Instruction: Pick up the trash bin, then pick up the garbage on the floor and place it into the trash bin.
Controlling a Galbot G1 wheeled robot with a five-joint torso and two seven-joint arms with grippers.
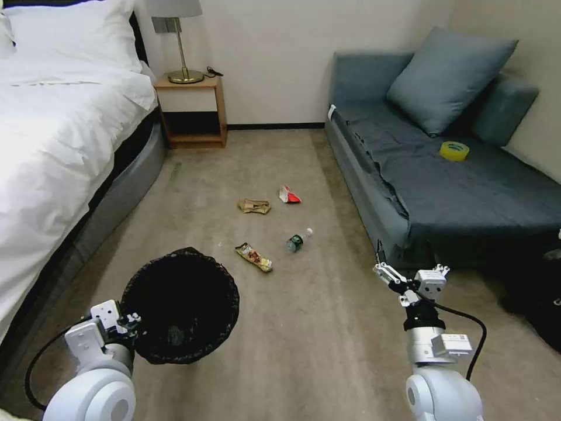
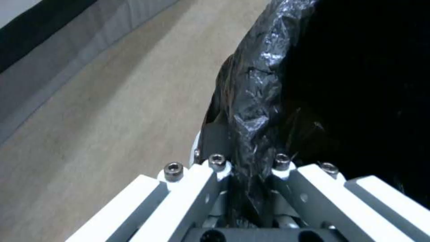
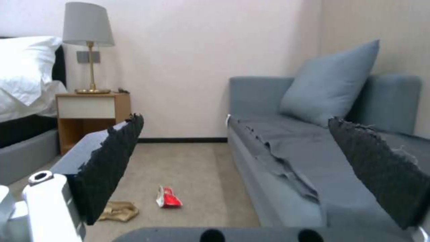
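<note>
The left gripper (image 1: 130, 325) sits at the lower left of the head view, clamped on the near rim of the trash bin (image 1: 181, 304); in the left wrist view its fingers (image 2: 215, 174) pinch the crinkled black liner and the rim beneath it. The bin appears lifted, with its dark mouth facing up. The right gripper (image 1: 390, 279) hangs at the lower right of the head view, beside the grey sofa (image 1: 456, 193), its padded fingers (image 3: 112, 161) spread wide with nothing between them.

The step in hand looks like the first reach for litter. To do it well, the right arm should come down from above onto the nearest piece, pads straddling its narrow side, while the left arm keeps the bin level and well apart from the reach — the grip is on thin plastic over a rim, so a tilt could let it slip.

Four pieces of garbage lie on the carpet, centre of the head view:
- one clear bottle (image 1: 298, 240) with a green label, on its side
- one yellow-brown snack wrapper (image 1: 254, 257), just beside the bin's far edge
- one crumpled tan paper (image 1: 254, 206), farther off
- one red-white packet (image 1: 288, 195), near the paper

There is one bin, and two grippers. One yellow tape roll (image 1: 454, 150) rests on the sofa — not floor litter.
</note>
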